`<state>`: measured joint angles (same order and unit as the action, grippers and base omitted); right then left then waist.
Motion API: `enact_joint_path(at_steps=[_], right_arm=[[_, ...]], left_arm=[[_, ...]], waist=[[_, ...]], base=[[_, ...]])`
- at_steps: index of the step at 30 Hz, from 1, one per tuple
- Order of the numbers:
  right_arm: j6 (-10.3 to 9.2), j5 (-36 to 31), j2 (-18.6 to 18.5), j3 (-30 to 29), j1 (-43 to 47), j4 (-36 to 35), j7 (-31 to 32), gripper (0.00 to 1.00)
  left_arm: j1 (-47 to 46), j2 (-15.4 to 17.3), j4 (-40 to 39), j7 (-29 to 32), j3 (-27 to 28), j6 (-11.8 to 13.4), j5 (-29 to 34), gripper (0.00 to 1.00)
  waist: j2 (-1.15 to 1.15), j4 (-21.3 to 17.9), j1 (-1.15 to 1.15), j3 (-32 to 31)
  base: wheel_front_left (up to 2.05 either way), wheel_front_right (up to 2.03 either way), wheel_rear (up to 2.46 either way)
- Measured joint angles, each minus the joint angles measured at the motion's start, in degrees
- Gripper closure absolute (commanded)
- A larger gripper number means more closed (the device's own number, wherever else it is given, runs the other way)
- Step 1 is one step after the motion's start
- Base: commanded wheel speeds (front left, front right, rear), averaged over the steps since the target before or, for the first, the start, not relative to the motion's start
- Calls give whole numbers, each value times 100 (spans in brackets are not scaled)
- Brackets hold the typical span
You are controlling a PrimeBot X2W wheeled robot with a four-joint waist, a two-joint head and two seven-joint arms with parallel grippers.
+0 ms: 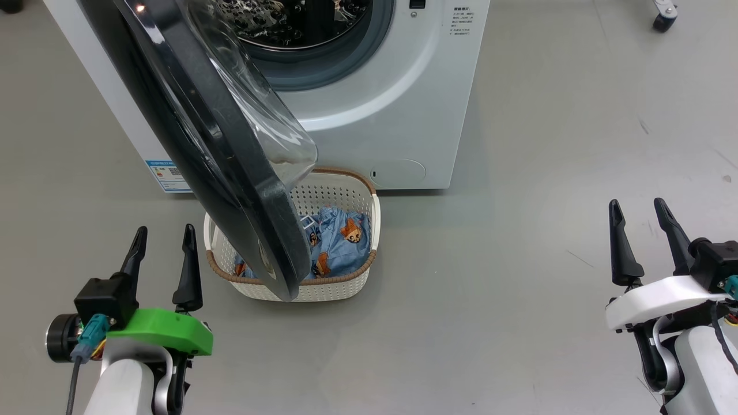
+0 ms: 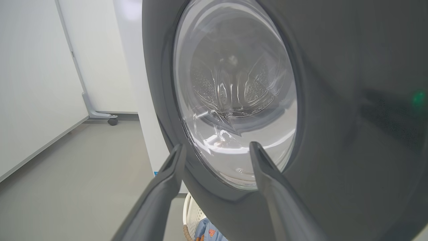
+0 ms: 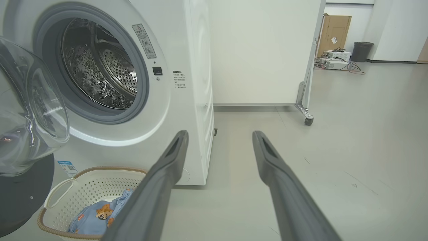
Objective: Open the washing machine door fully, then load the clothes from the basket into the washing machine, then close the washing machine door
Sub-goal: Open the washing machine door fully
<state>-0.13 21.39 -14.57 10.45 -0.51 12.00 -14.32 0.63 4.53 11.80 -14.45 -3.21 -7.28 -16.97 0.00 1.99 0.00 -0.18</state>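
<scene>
The door (image 1: 173, 104) stands part open, its black rim slanting from 11 to 5 o'clock over the basket (image 1: 346, 288) of clothes (image 1: 340, 236). Its near edge lies at 2 o'clock from the left gripper (image 1: 165, 229), the closer arm. The right gripper (image 1: 636, 203) is well apart, and both sets of jaws are spread wide and empty.

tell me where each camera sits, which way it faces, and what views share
Head view: on the head, looking down at the washing machine, its open door hiding part of the basket of clothes; left gripper and right gripper, both open.
Left wrist view: on the left wrist, facing the door's outer face up close; own fingers.
Right wrist view: on the right wrist, low, facing the machine's front and drum; own fingers.
Shared: all three show door, basket and clothes.
</scene>
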Motion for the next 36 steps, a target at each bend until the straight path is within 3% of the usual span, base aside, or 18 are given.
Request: enact_joint_path(at_steps=[36], right_arm=[[58, -193, 202, -178, 105, 233, 0, 0]], left_arm=[[57, -15, -120, 0, -157, 0, 94, 0]], waist=[[0, 124, 0, 99]], base=[[0, 0, 0]])
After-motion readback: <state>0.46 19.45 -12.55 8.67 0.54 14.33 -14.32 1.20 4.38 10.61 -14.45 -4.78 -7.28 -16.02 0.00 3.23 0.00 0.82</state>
